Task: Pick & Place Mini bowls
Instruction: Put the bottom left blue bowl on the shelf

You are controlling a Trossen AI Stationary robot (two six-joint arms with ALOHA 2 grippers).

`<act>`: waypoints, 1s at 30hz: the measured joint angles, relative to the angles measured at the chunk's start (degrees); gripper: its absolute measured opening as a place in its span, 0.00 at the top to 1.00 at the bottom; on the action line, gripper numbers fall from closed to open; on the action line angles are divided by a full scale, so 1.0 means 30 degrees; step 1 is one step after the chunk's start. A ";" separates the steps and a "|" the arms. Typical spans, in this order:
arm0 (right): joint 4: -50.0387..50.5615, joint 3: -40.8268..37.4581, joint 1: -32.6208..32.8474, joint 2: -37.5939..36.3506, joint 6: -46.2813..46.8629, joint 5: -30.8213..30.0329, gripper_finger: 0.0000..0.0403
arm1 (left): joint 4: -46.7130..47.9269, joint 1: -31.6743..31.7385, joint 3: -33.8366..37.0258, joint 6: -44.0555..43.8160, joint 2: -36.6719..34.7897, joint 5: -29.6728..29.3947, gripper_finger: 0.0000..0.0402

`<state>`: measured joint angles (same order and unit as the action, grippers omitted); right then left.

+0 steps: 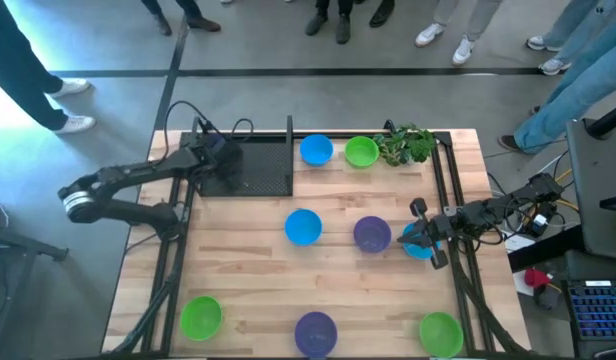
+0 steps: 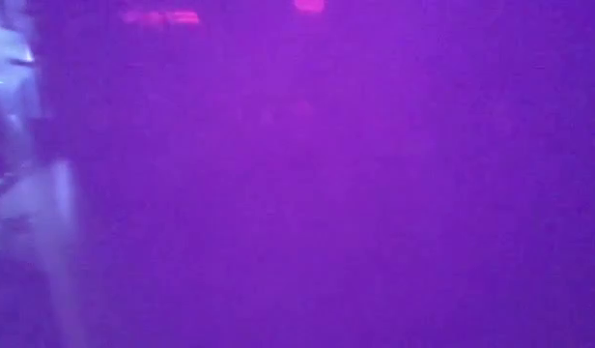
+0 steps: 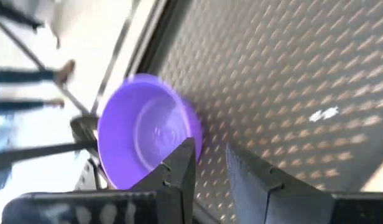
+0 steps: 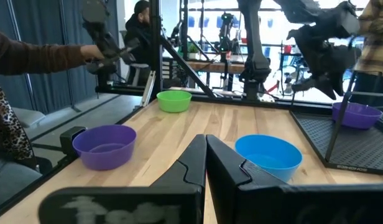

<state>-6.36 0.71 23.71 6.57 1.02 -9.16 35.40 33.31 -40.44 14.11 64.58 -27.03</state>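
Wooden planks make up the table point(image 1: 248, 300), with people standing on the grey floor beyond its far edge. Over the dark perforated tray point(image 1: 263, 165) at the far left corner, the left gripper point(image 3: 210, 165) holds a purple bowl point(image 3: 145, 127) by its rim, fingers slightly apart. The right gripper point(image 1: 428, 240) hovers at a blue bowl point(image 1: 416, 243) near the right edge, fingers closed in its wrist view; whether it grips anything cannot be told
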 joint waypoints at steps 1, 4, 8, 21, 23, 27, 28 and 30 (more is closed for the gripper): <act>-0.0034 -0.0005 0.0006 0.0000 -0.0213 -0.0021 0.98 | 0.0000 -0.0504 -0.0073 -0.0141 -0.0369 -0.0001 0.77; -0.0069 0.0000 0.0006 -0.0007 -0.0486 -0.0079 0.98 | 0.0148 -0.2344 -0.0149 -0.0246 -0.1415 0.0029 0.77; -0.0076 0.0000 0.0006 -0.0007 -0.0510 -0.0431 0.98 | 0.0136 -0.5112 -0.0292 -0.1072 -0.2337 0.0058 0.77; -0.0056 0.0000 0.0006 0.0000 -0.1066 -0.0513 0.98 | -0.0006 -1.2127 -0.2250 -0.7337 -0.0315 0.0278 0.77; -0.0054 0.0000 0.0006 0.0000 -0.1085 -0.0513 0.98 | -0.0001 -1.2622 -0.2557 -0.8310 0.0528 0.0793 0.77; -0.0041 0.0000 0.0006 0.0000 -0.1665 -0.0709 0.98 | -0.0123 -1.3204 -0.3357 -1.0705 0.2086 0.1355 0.77; -0.0054 0.0000 0.0006 0.0000 -0.1691 -0.1030 0.98 | -0.0290 -1.3226 -0.3594 -1.1521 0.2442 0.1377 0.77; -0.0022 0.0000 0.0006 0.0000 -0.1615 -0.1822 0.98 | -0.0829 -1.3214 -0.4003 -1.2939 0.3223 0.1374 0.77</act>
<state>-6.43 0.71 23.73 6.57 -3.83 -14.63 32.91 -6.34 -52.45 -24.70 74.25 -22.90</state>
